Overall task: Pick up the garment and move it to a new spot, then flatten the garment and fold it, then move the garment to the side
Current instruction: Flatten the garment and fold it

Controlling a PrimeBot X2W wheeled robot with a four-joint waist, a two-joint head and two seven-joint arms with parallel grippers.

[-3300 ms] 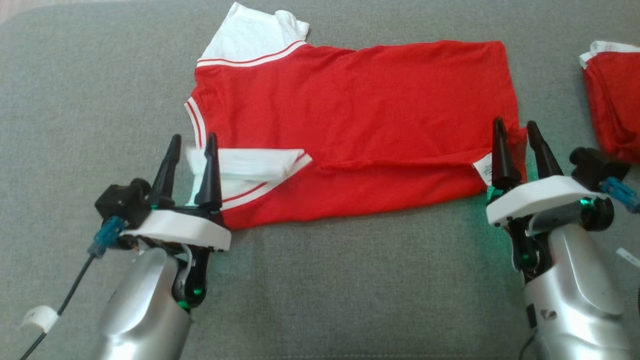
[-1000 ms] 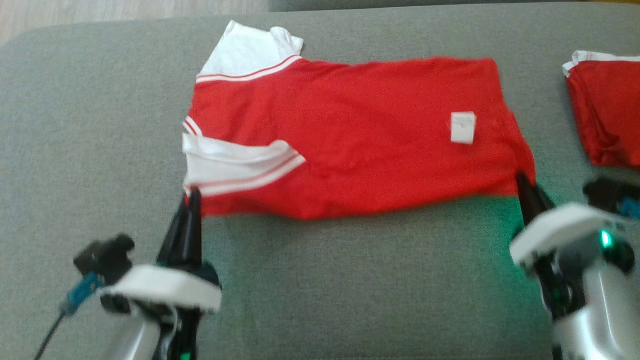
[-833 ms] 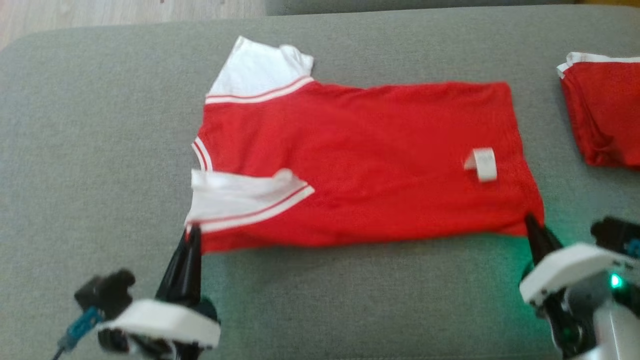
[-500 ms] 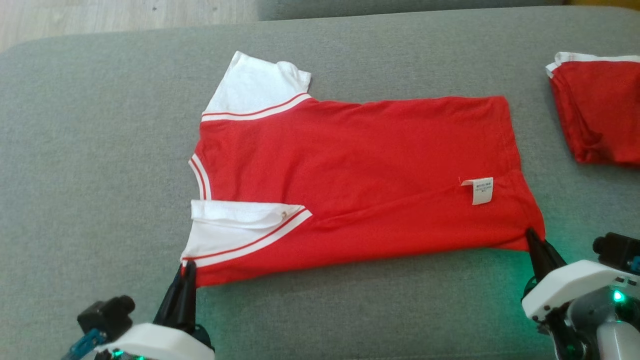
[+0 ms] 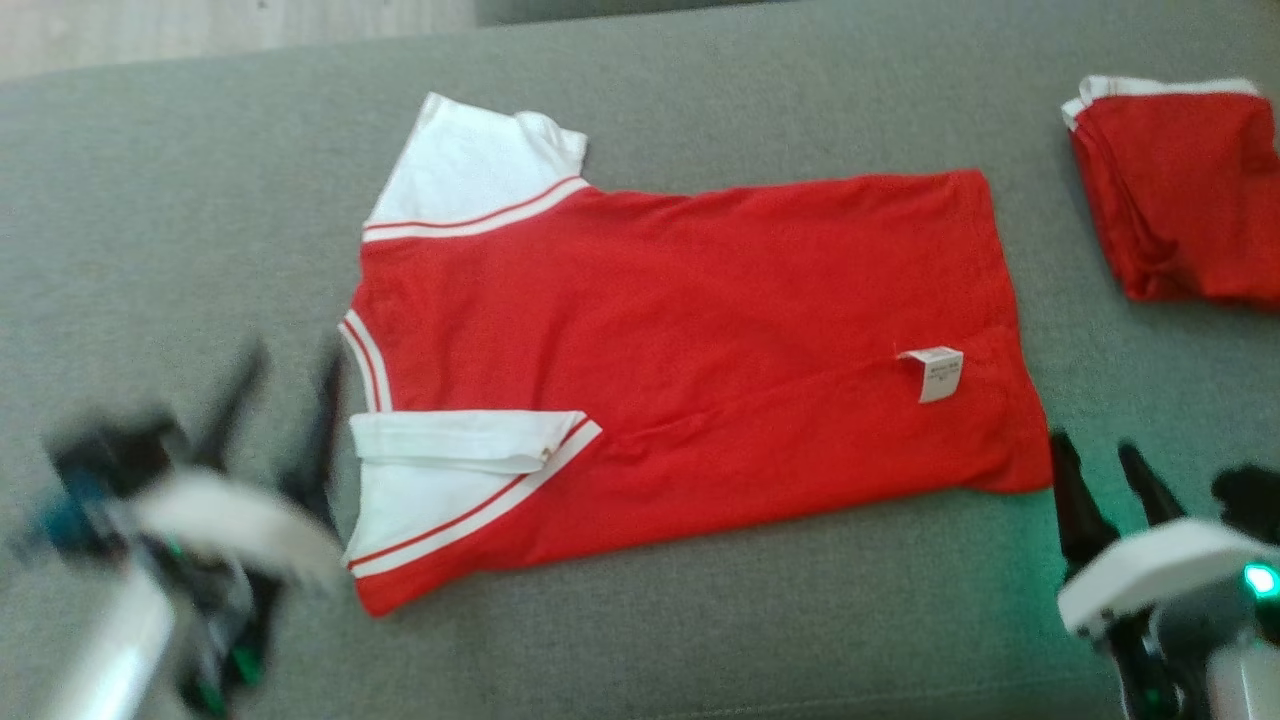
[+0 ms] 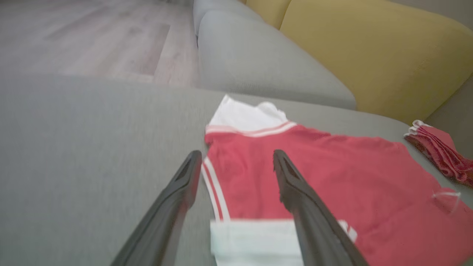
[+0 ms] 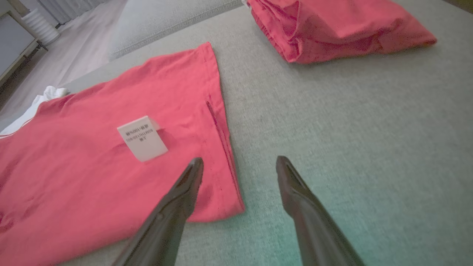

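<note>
The red garment (image 5: pixel 680 350), a shirt with white sleeves, lies spread flat on the grey cushion (image 5: pixel 150 200), with its near part folded over and a white label (image 5: pixel 933 372) showing. My left gripper (image 5: pixel 285 385) is open and blurred, just left of the collar and the folded white sleeve (image 5: pixel 450 445). In the left wrist view its fingers (image 6: pixel 236 155) frame the collar edge of the garment (image 6: pixel 332 177) without touching it. My right gripper (image 5: pixel 1095 450) is open beside the near right corner. The right wrist view has that gripper (image 7: pixel 240 160) above the hem corner of the garment (image 7: pixel 92 147) and near the label (image 7: pixel 142 138).
A second red garment (image 5: pixel 1180 190), folded, lies at the far right of the cushion and appears in the right wrist view too (image 7: pixel 332 26). A yellow cushion (image 6: pixel 369 55) and another grey cushion (image 6: pixel 258 62) stand behind. Wood floor (image 6: pixel 74 37) lies beyond the far left edge.
Both grippers were shut on the garment's near corners and drew it flat toward me. Now both are open and off the cloth, and the left one has swung left and up.
</note>
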